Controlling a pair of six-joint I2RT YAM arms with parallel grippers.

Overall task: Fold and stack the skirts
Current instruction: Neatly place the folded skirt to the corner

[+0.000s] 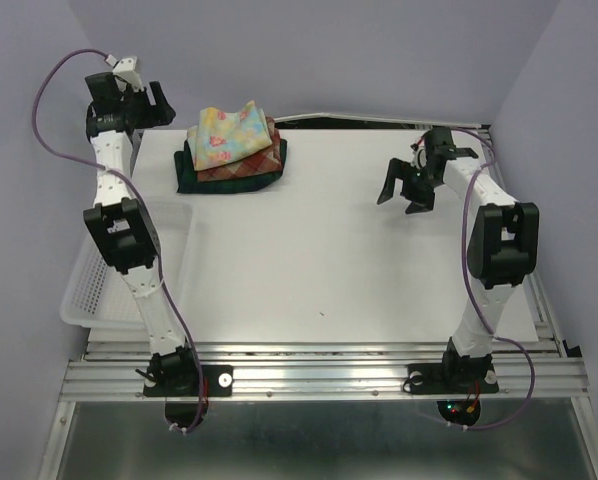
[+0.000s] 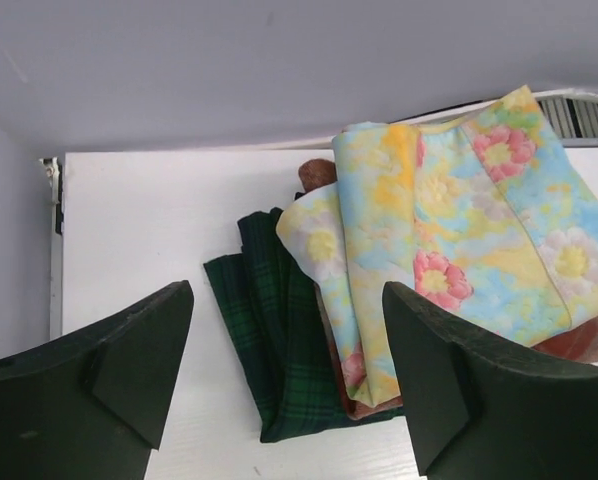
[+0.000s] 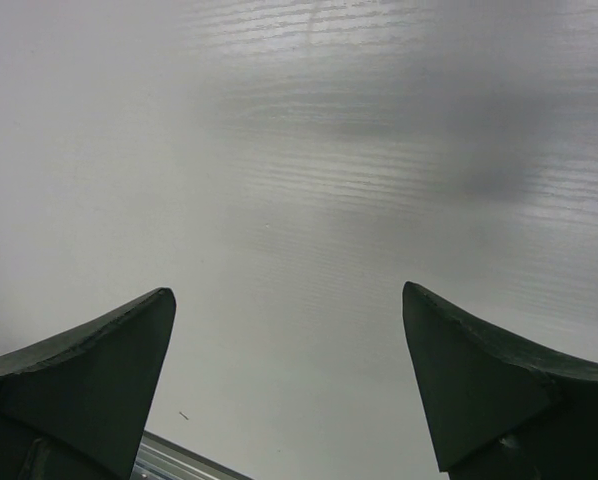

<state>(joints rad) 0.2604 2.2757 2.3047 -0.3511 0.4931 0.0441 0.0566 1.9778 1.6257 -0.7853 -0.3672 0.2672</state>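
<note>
While the stacked skirts (image 1: 234, 150) sit near the far edge of the worktop (image 1: 359, 270), the left claw (image 1: 157, 103) hangs spread near them, the right claw (image 1: 407, 192) spread over bare surface.

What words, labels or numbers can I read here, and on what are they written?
No text can be read in any view. The skirts carry only plaid and flower prints; the left arm, right arm, white basket and table show no legible label, brand or number.
</note>
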